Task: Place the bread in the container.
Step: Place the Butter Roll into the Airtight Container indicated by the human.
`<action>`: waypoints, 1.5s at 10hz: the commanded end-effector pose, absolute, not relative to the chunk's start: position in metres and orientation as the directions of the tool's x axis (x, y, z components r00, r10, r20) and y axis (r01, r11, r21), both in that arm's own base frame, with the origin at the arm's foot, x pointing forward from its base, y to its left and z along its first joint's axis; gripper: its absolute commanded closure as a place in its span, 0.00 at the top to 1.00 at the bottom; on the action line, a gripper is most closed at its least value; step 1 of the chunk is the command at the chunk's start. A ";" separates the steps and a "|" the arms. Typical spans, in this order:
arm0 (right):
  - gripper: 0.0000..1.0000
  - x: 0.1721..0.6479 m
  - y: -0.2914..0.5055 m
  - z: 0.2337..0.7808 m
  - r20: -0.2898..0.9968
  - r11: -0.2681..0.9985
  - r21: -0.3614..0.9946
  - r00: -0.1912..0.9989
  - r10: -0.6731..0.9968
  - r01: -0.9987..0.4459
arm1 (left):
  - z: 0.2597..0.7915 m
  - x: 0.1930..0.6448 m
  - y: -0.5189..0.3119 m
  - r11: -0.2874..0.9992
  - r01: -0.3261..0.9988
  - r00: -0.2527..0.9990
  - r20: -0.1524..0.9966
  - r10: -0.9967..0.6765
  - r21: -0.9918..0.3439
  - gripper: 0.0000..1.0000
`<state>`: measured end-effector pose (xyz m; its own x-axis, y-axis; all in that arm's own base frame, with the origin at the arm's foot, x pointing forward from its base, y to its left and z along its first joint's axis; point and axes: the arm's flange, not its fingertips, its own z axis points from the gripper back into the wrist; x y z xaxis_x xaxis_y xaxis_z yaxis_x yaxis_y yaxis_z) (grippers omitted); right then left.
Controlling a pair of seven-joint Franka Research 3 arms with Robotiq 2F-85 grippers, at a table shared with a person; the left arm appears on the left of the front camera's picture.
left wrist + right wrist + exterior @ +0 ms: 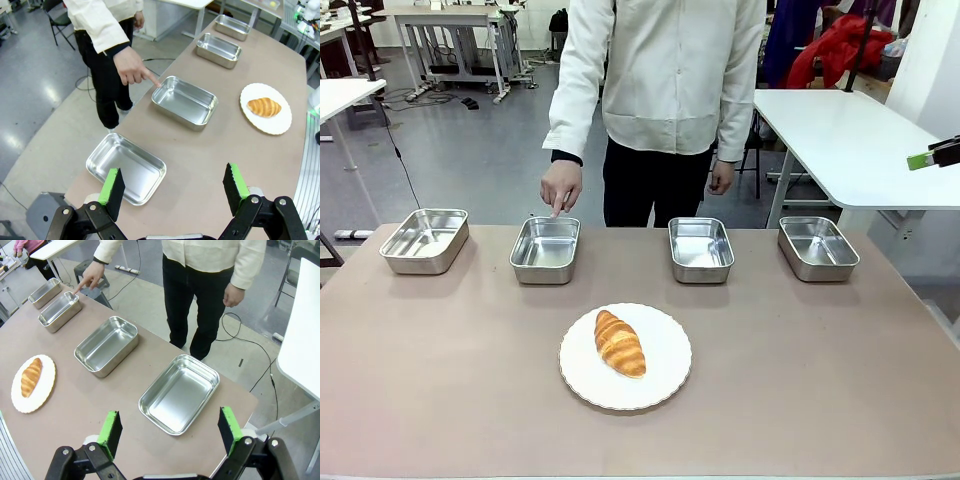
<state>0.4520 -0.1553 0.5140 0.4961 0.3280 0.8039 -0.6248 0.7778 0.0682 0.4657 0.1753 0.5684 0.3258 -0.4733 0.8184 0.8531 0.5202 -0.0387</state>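
Here, in the front view, the bread [620,343] lies on a round white plate [665,390] in the lower middle of the frame, its length running from upper left to lower right. The plate sits on the brown table [440,380], well apart from a row of four steel pans across the middle of the frame. We see the person's hand [560,185] above the second pan from the left, the container [545,252], with one finger pointing down at its far rim. We cannot tell whether the fingertip touches the metal. The container is bare inside, as are the leftmost pan [425,240], the third pan [701,250] and the rightmost pan [818,247]. The person's other hand [722,178] hangs at the side, in the upper middle of the frame.

In the left wrist view, the left gripper [173,186] rises from the bottom edge with its jaws released, spread wide and grasping nothing. The leftmost pan lies in the lower left of that frame, just beyond one green pad. The container sits at the centre with the pointing finger at its upper left corner, and the bread rests on its plate at the right.

In the right wrist view, the right gripper [170,429] likewise stands spread wide and grasps nothing. The rightmost pan lies just above its fingers, and the bread on the plate shows at the left edge.
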 end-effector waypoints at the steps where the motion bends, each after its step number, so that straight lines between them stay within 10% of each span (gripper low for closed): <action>1: 1.00 0.452 -0.155 0.514 0.811 0.776 0.070 0.489 0.322 -0.627 | 0.570 0.464 0.175 0.512 0.858 0.318 0.821 -0.474 -0.037 1.00; 11: 1.00 0.452 -0.155 0.514 0.811 0.776 0.070 0.489 0.322 -0.627 | 0.568 0.466 0.175 0.520 0.853 0.326 0.818 -0.473 -0.039 1.00; 15: 1.00 0.452 -0.155 0.514 0.811 0.776 0.070 0.489 0.322 -0.627 | 0.607 0.484 0.068 0.696 0.713 0.539 0.699 -0.470 -0.081 1.00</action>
<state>0.4521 -0.1549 0.5139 0.4963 0.3287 0.8035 -0.6252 0.7775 0.0681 0.4883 0.0988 0.6035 0.4626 -0.4702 0.7516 0.7535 0.6553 -0.0538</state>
